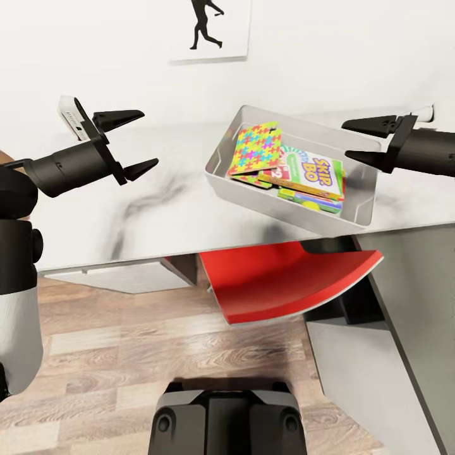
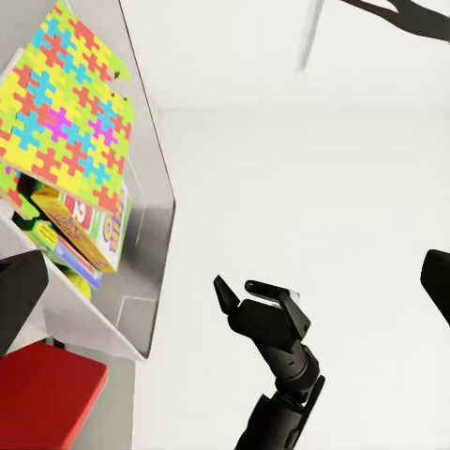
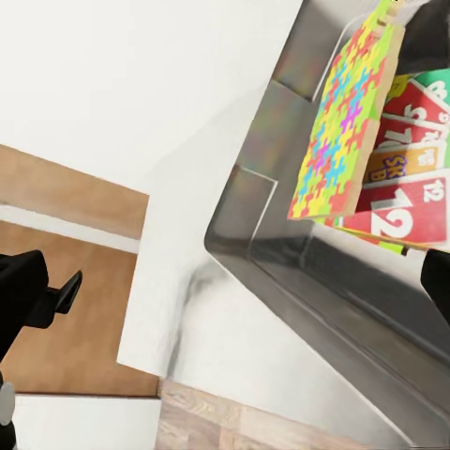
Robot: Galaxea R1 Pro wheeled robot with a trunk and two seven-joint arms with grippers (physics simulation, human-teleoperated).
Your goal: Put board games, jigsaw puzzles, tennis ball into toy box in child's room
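The light grey toy box (image 1: 253, 193) sits on the pale mottled table (image 1: 145, 208), right of centre. Inside it a jigsaw puzzle box (image 1: 256, 148) with a bright puzzle pattern leans on a green-yellow-red Skip-Bo board game (image 1: 316, 172), with more colourful flat boxes (image 1: 309, 201) stacked underneath. My left gripper (image 1: 149, 139) hovers open and empty over the table, left of the toy box. At the box's far right corner my right gripper (image 1: 345, 139) hangs open and empty. The right wrist view shows the puzzle box (image 3: 342, 131) and Skip-Bo box (image 3: 403, 202) inside the toy box (image 3: 281, 253). The tennis ball shows low in the toy box; the bed is out of view.
A red chair (image 1: 284, 284) is tucked under the table's front edge. A lower dark grey desk (image 1: 411, 303) adjoins on the right. A small white device (image 1: 71, 117) is mounted on my left gripper. White wall with a picture (image 1: 208, 28) stands behind; the wood floor (image 1: 126, 354) lies below.
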